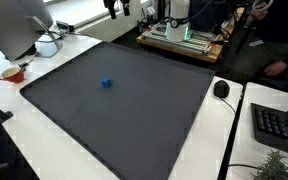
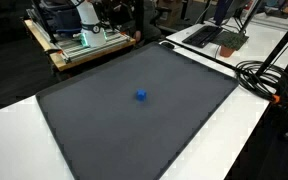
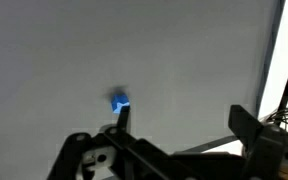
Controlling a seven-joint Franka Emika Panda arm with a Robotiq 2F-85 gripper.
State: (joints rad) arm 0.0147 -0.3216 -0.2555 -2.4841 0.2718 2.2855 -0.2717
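Closest to the lens in the wrist view, low in the picture: gripper (image 3: 184, 128), fingers spread wide apart, clamped on nothing. Just beyond the tip of the picture-left finger (image 3: 124, 115), a small blue cube (image 3: 119, 101), resting on a dark grey mat (image 3: 44, 50), outside the gap rather than within it; not touching that fingertip, which is well above it. In an exterior view, from left to right: a monitor (image 1: 14, 30) and a reddish mug (image 1: 12, 73) on the white table (image 1: 34, 140), then the mat with the cube (image 1: 106, 84) lying left of its middle, then a black mouse (image 1: 221, 89) just off the mat's edge, then a keyboard (image 1: 279, 125). In an exterior view, the cube (image 2: 141, 96) near mid-mat, black cables (image 2: 269, 75) well apart at right.
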